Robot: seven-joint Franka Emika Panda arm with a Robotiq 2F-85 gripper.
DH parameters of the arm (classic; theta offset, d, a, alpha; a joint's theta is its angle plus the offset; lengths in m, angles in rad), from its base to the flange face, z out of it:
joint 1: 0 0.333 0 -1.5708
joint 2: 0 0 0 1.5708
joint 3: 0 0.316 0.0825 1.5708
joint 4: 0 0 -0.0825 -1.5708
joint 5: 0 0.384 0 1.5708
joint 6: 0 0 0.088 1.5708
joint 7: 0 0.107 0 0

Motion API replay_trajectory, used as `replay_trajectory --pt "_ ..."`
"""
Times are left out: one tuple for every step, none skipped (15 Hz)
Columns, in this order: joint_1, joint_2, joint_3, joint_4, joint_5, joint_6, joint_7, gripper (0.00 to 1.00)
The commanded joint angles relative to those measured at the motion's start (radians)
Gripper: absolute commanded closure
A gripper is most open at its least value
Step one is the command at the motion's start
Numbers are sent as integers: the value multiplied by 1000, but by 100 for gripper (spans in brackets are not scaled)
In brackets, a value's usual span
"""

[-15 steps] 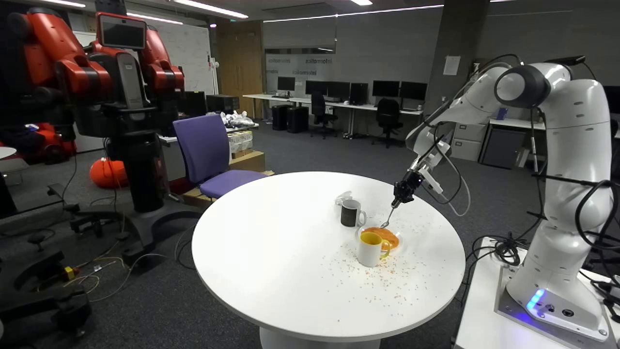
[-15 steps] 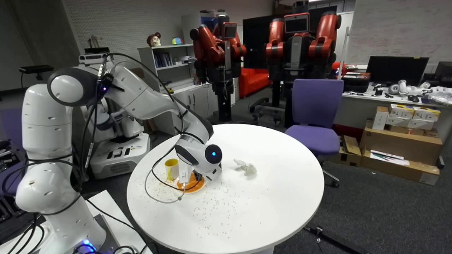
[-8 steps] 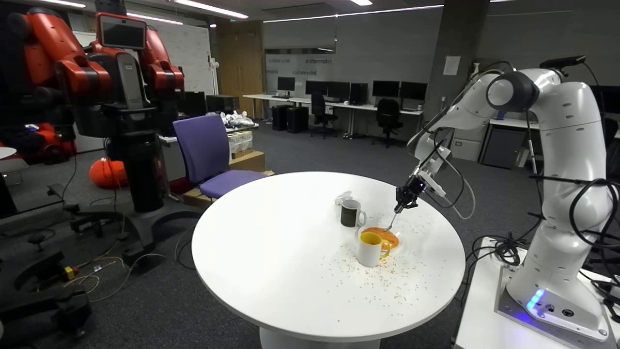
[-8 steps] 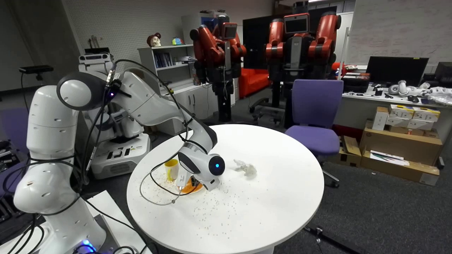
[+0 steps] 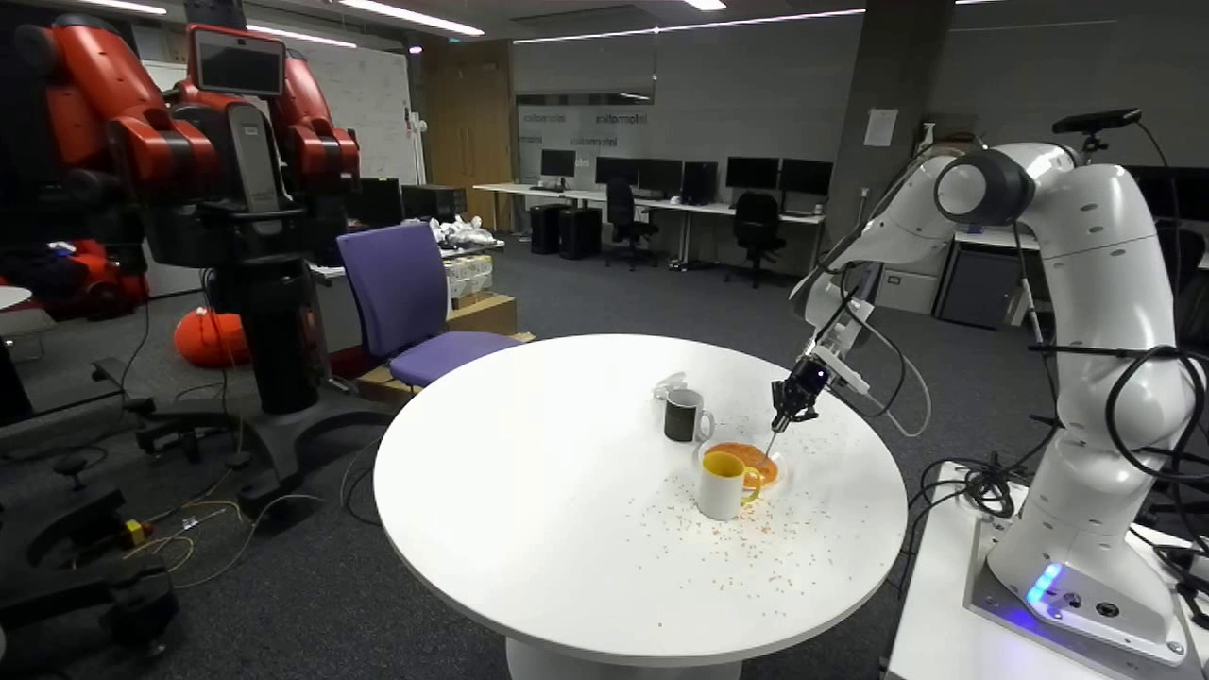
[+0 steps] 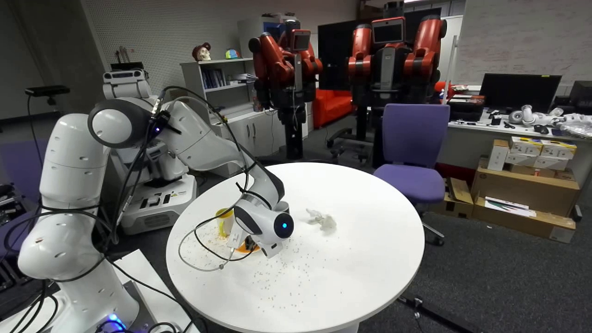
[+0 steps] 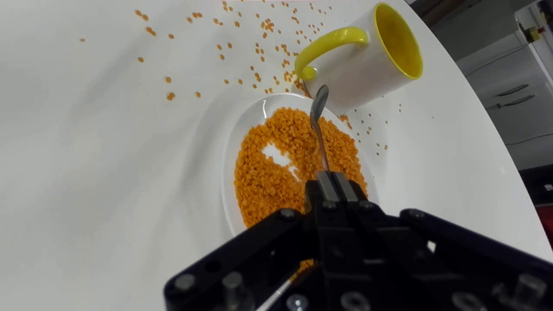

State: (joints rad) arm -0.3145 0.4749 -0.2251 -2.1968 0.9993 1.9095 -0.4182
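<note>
Above the plate [image 7: 228, 185]: we see the tool [image 7: 337, 185] tilted downward, its fingers pressed nearly together, with only the handle of a metal spoon [image 7: 319, 103] gripped between them.
Spoon: it slants down from the fingertips; in the wrist view we find its bowl across the plate's rim, in line with the foot of the yellow-handled mug [image 7: 356, 75]. We cannot tell whether the bowl touches anything.
Plate: white, lying flat on the round white counter [image 5: 529, 491], and largely covered by orange grains [image 7: 261, 185].
Bare patch [image 7: 276, 156]: a small white gap we can see among the grains, to one side of the spoon in the wrist view.
Loose grains [image 7: 268, 26]: scattered on the counter around the plate and mug; we notice them in both exterior views too.
Yellow-handled mug: white outside, yellow inside, standing upright just beside the plate. We cannot make out whether the two touch.
Dark mug [image 5: 682, 416]: upright near the plate, on the counter, with a pale band toward the rim; in an exterior view we find it mostly hidden behind the arm [image 6: 203, 143].
Crumpled wad [image 6: 323, 221]: pale and thin, resting on the counter near the dark mug; what it is made of we cannot say.
Purple chair [image 6: 414, 138]: standing near the counter in both exterior views.
Red robots [image 6: 387, 64]: we count two in an exterior view, beyond the counter.
</note>
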Motion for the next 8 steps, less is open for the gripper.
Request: replay_trajectory --pt "-8 31 17 32 -17 -57 40 99" --pt "-6 38 20 33 -20 -58 41 99" --pt "-6 44 23 35 -18 -59 42 99" --pt "-5 48 25 36 -18 -56 43 99" --pt "-7 54 27 39 -14 -53 43 99" --pt "-7 57 27 40 -11 -46 42 99" --pt "-7 56 27 40 -5 -41 41 99" --pt "-8 55 26 41 -3 -36 40 99"
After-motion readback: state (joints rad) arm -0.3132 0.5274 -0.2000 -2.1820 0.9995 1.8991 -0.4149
